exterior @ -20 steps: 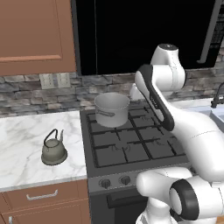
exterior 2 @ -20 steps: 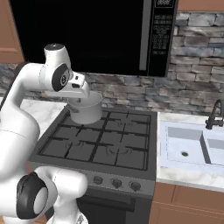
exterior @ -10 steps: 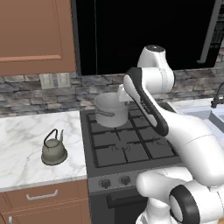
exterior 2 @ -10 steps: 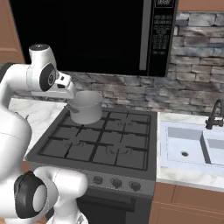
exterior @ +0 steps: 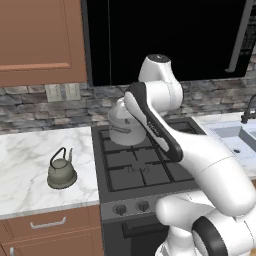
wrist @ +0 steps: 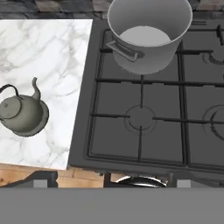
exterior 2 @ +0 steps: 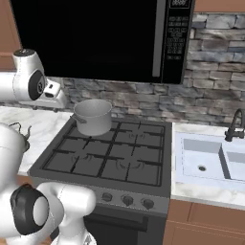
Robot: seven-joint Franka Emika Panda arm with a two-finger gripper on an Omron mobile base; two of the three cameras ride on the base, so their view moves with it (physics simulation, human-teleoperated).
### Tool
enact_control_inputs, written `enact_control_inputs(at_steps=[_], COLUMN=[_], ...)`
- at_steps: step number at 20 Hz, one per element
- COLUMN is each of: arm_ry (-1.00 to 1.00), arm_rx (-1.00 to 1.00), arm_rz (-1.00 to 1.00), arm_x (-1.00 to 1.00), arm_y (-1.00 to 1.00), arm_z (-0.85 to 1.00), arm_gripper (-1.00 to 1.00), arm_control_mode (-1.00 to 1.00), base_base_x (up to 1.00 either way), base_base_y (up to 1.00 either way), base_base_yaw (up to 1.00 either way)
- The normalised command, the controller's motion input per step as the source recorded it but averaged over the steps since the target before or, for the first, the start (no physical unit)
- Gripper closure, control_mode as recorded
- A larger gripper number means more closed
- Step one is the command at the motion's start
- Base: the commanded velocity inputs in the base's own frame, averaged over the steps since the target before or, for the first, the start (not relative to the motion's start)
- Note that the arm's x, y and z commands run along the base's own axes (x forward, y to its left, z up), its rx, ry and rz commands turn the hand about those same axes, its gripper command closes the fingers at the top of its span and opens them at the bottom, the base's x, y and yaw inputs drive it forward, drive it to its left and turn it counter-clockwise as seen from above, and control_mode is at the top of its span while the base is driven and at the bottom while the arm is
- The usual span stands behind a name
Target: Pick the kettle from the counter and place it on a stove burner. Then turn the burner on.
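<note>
Left base view — kettle [exterior: 62, 171]: squat grey-green body with a thin black arched handle, standing upright on the counter [exterior: 25, 165], near the cooktop's left edge but apart from it.
Left base view — steel pot [exterior: 125, 125]: straight-sided, on the rear left burner; the white arm crosses in front of its right side, so its inside is hidden here.
Left base view — cooktop [exterior: 145, 170]: black, with cast-iron grates; control knobs run along its front edge.
Right base view — steel pot [exterior 2: 93, 116]: upright on the rear left grate; its inside is visible and holds nothing.
Right base view — kettle [exterior 2: 23, 131]: only the handle, spout and part of the body's right side show, behind the robot's white body, over the marble.
Right base view — sink [exterior 2: 210, 160]: white basin, right of the cooktop, with a dark faucet [exterior 2: 234, 125] at its back.
Hand view — kettle [wrist: 22, 113]: lid on, spout pointing up in the frame, resting on marble well left of the stove burner [wrist: 141, 118].
Hand view — steel pot [wrist: 148, 33]: open-topped, pale flat bottom showing, no contents; one side handle faces the kettle.
Hand view — stove burner: front left section, bare grate.
End effector — both fingers show at the bottom of the hand view; the jaws stand spread wide and grasp nothing.
</note>
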Motion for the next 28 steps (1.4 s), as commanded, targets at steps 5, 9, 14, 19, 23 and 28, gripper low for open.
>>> enact_control_inputs(at_steps=[5,9,14,19,23,28], arm_ry=[-0.01,0.00,-0.04,-0.05,-0.02,0.00], arm_rx=[0.03,0.04,0.04,0.07,0.08,0.07], arm_rz=[0.00,0.00,0.00,-0.01,-0.01,-0.01], arm_x=[-0.02,0.00,0.00,0.00,0.00,0.00], arm_y=[0.61,0.61,0.57,0.47,0.40,0.38], arm_z=[0.00,-0.01,-0.07,-0.06,-0.11,-0.16], arm_gripper=[-1.00,-1.00,-1.00,-1.00,-1.00,-1.00], arm_control_mode=[-1.00,-1.00,-1.00,-1.00,-1.00,-1.00], base_base_x=[0.00,0.00,0.00,0.00,0.00,0.00], base_base_y=[0.00,0.00,0.00,0.00,0.00,0.00], base_base_yaw=[0.00,0.00,0.00,0.00,0.00,0.00])
